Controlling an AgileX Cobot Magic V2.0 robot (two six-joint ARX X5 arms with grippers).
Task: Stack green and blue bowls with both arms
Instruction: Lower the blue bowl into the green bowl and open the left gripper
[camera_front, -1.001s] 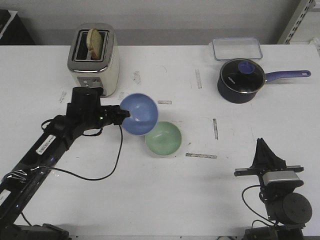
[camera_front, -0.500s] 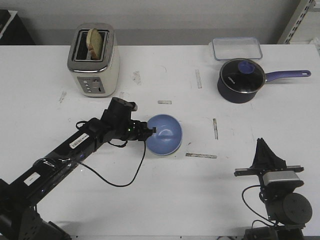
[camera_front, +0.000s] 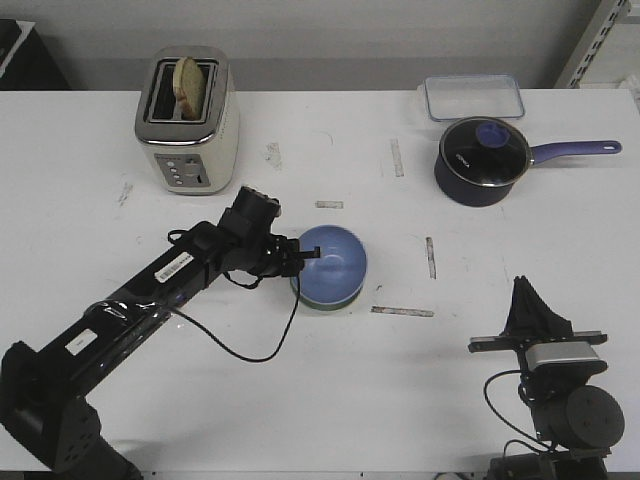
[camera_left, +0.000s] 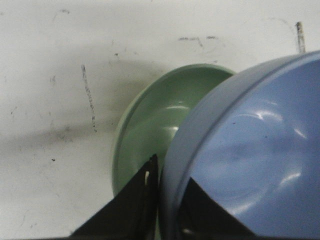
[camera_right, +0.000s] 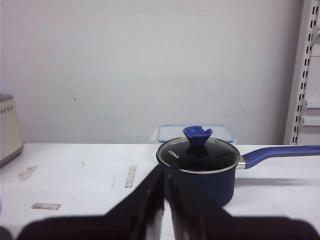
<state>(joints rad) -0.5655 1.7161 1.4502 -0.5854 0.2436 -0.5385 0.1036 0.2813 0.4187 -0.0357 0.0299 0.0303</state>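
Observation:
The blue bowl (camera_front: 335, 262) is held tilted just over the green bowl (camera_front: 322, 307) at the table's middle; only a thin edge of the green one shows in the front view. My left gripper (camera_front: 303, 257) is shut on the blue bowl's left rim. In the left wrist view the blue bowl (camera_left: 250, 150) covers part of the green bowl (camera_left: 150, 120), and my left gripper (camera_left: 167, 182) has one finger inside and one outside the blue rim. My right gripper (camera_front: 522, 292) is shut and empty, parked at the front right; it also shows in the right wrist view (camera_right: 166, 175).
A toaster (camera_front: 187, 125) with a bread slice stands at the back left. A dark blue saucepan (camera_front: 482, 162) with a lid and long handle stands at the back right, with a clear container (camera_front: 472, 97) behind it. Tape marks dot the table.
My left arm carried the blue bowl from beside the green bowl to the right and down over it. The green bowl is now almost covered. The right arm has not moved.

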